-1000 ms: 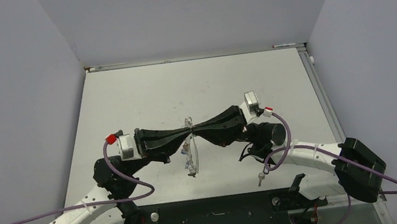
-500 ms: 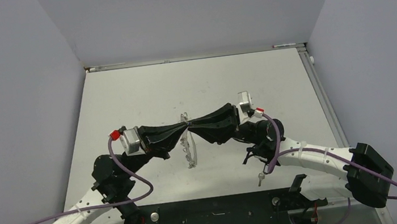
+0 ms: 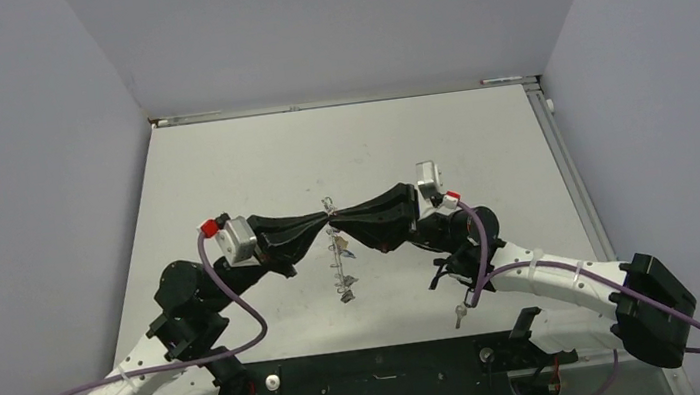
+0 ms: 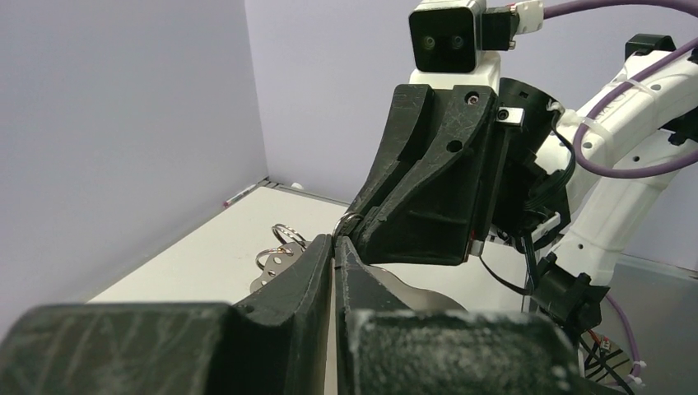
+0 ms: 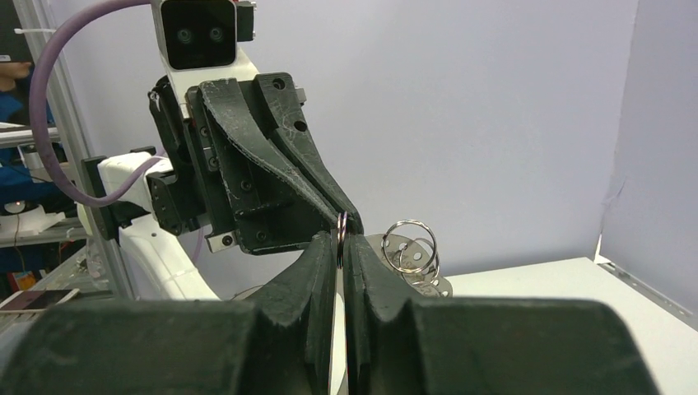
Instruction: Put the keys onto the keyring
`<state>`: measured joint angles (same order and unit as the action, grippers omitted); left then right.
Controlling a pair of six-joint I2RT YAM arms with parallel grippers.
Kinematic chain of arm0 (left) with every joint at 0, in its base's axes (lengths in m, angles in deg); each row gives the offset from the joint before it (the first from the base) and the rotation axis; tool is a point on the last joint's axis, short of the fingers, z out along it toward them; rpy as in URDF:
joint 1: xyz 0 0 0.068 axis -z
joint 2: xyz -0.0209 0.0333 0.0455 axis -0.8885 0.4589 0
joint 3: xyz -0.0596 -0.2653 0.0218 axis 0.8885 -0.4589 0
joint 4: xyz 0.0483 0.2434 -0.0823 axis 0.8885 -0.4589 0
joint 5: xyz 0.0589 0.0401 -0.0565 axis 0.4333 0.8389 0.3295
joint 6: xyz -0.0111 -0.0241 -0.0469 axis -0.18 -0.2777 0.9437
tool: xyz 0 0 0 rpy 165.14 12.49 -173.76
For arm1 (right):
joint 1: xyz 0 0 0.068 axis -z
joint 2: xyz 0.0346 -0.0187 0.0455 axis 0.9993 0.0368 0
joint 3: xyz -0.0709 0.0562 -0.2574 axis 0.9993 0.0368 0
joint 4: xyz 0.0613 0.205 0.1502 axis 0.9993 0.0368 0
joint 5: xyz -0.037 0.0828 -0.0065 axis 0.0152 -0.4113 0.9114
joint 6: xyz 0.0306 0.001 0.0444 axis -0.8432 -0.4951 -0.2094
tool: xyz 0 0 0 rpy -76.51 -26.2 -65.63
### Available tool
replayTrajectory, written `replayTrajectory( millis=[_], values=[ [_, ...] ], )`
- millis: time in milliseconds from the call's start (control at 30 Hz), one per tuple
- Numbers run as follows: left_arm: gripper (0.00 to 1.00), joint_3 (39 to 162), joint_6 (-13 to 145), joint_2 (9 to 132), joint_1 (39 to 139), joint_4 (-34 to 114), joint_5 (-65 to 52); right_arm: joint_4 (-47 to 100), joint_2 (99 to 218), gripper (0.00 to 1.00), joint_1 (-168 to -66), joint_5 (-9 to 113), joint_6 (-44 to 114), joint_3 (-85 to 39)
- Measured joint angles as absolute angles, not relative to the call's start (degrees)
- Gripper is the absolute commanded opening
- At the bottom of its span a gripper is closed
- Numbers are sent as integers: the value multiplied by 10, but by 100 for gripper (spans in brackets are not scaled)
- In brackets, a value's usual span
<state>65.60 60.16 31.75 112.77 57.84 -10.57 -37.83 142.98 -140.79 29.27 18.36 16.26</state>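
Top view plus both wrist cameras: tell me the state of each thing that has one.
left gripper: shut on the keyring.
right gripper: shut on the keyring.
keyring: held in the air, pinched between both grippers.
keys: dangling below the keyring.
loose key: lying on the table, not on the keyring.

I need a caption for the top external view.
Left end effector and right end effector meet tip to tip, pinching the keyring.

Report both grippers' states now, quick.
left gripper: closed, pinching the keyring.
right gripper: closed, pinching the same keyring.
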Motion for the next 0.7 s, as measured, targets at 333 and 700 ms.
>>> replayTrajectory(
  millis=[333,700],
  values=[
    [31,639,633,303,1126,644,-172,-465,1438,5,-1408,213,119,163],
    [5,638,663,311,1126,688,-305,-530,1451,5,-1412,135,51,161]
  ],
)
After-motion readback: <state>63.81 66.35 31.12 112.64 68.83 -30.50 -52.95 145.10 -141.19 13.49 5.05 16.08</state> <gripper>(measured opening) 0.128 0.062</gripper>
